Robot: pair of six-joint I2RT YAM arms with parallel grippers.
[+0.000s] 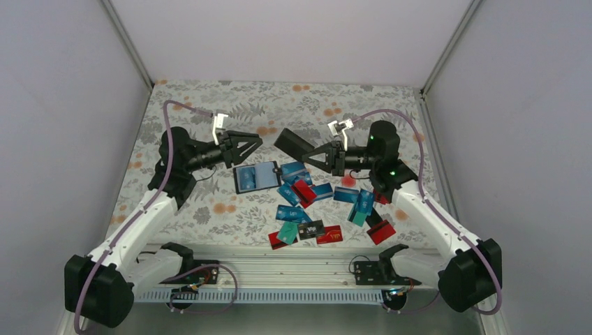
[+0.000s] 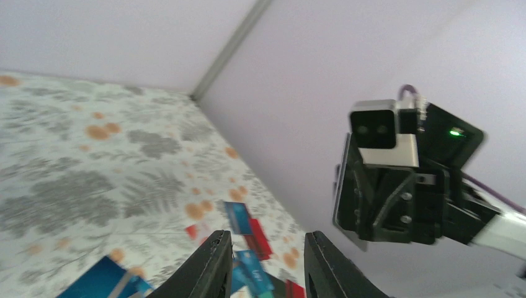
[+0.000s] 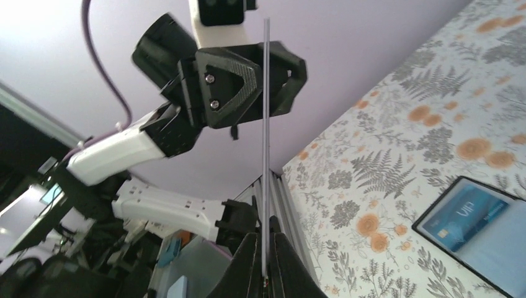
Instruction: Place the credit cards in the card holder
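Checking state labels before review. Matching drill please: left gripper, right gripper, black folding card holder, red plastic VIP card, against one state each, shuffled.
1. left gripper
2. right gripper
3. black folding card holder
4. red plastic VIP card

A. lying open, blue card inside
B. shut on a thin dark card
C. flat on the flowered table, ungripped
D. open, empty

Pairs: 1-D, 2-B, 3-A, 4-C

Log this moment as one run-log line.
left gripper: open, empty, raised; right gripper: shut on thin dark plastic card, aloft; black folding card holder: open, blue card inside
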